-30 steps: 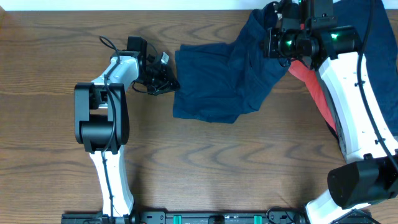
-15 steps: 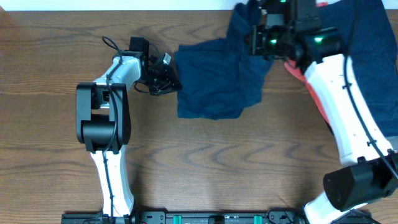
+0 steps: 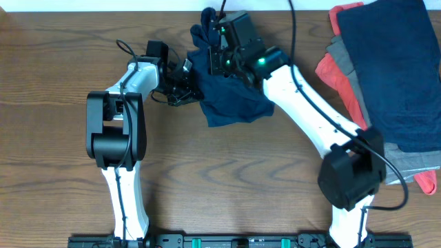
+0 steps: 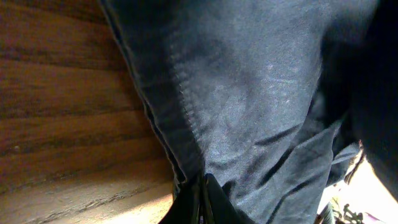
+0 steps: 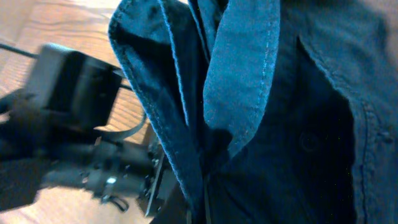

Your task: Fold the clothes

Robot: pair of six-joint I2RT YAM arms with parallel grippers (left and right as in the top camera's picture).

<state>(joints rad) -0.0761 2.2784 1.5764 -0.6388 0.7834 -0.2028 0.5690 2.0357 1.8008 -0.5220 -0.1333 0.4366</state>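
Observation:
A dark navy garment [image 3: 234, 100] from the clothes lies bunched at the table's far middle. My left gripper [image 3: 191, 88] is shut on its left hem; in the left wrist view the fingertips [image 4: 202, 200] pinch the stitched edge [image 4: 163, 127]. My right gripper [image 3: 212, 33] is shut on another part of the same garment and holds it lifted just behind the left gripper. The right wrist view shows hanging navy folds [image 5: 242, 81] with the left gripper [image 5: 93, 171] just beside them. The right fingertips [image 5: 205, 208] are mostly buried in cloth.
A stack of clothes lies at the far right: a navy piece [image 3: 393, 69] on top, grey [image 3: 343, 76] and coral-red [image 3: 329, 69] beneath it. The right arm [image 3: 310, 117] stretches diagonally across the table. Bare wood [image 3: 227, 179] fills the front.
The right gripper has swept left from the far right, carrying its end of the navy garment over to the left gripper. The cloth has bunched up. The left gripper barely moved.

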